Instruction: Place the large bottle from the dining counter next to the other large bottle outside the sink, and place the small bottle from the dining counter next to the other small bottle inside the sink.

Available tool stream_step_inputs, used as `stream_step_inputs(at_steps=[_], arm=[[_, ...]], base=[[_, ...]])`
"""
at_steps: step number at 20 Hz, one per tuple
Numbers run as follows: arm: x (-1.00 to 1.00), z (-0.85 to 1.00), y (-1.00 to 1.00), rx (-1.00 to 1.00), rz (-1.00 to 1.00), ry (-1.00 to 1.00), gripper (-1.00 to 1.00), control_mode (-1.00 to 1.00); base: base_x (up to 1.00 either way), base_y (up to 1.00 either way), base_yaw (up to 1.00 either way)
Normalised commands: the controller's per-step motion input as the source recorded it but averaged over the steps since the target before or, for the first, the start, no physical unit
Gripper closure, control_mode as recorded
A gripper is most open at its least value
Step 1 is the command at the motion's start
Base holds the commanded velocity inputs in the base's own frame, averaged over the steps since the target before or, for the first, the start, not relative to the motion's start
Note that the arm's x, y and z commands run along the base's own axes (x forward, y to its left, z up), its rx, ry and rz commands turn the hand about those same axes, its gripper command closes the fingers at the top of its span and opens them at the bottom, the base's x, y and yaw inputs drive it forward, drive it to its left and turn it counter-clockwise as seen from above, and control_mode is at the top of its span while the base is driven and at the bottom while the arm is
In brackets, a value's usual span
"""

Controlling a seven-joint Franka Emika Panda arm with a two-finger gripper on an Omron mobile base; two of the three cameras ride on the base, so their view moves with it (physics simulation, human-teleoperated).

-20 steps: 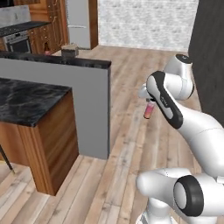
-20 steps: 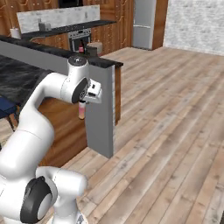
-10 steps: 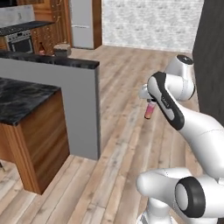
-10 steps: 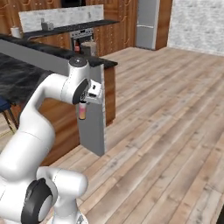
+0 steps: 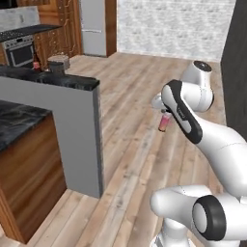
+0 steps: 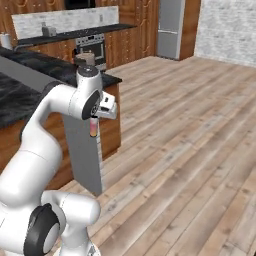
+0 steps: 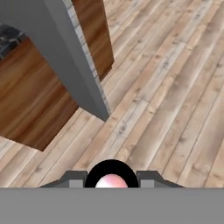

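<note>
**Small bottle in hand, drop-off in the sink yet to come**

Left base view: the end effector (image 5: 164, 114) is clamped on the small bottle (image 5: 164, 122), a pinkish-red thing with a pale cap, which hangs upright below the wrist over the wooden floor (image 5: 140, 120). It is well apart from the grey end wall (image 5: 58, 135) of the dining surface (image 5: 19, 113), off to that wall's right. On the dark surface running behind that wall a small dark pot (image 5: 57, 67) stands; whatever else stands near it is too small to name. From this view I judge the pick-up of the small bottle done and the carrying under way.

Right base view: the end effector (image 6: 93, 121) holds the small bottle (image 6: 93, 129) just in front of the same grey wall (image 6: 85, 155), the bottle's body hanging free and touching nothing else.

Hand view: the bottle's rounded pale top (image 7: 112, 180) sits between the finger tips (image 7: 75, 178), with the floor (image 7: 175, 87) below and the grey wall (image 7: 70, 57) up and to the left.

What is left, as I judge it: reaching the sink and setting this bottle inside beside its twin. How the large bottle stands cannot be told from here
</note>
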Motion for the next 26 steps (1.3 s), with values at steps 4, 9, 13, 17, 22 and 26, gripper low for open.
stream_step_inputs(at_steps=[4,9,13,17,22,26], arm=[[0.00,0.00,0.00,0.00,0.00,0.00,1.00,1.00],[0.00,0.00,0.00,0.00,0.00,0.00,1.00,1.00],[0.00,0.00,0.00,0.00,0.00,0.00,1.00,1.00],[0.00,0.00,0.00,0.00,0.00,0.00,1.00,1.00],[0.00,0.00,0.00,0.00,0.00,0.00,1.00,1.00],[0.00,0.00,0.00,0.00,0.00,0.00,1.00,1.00]], base=[[0.83,-0.67,0.07],[0.88,-0.48,0.09],[0.94,-0.31,0.11],[0.94,-0.30,0.11],[0.98,-0.25,0.11],[1.00,-0.19,0.10]])
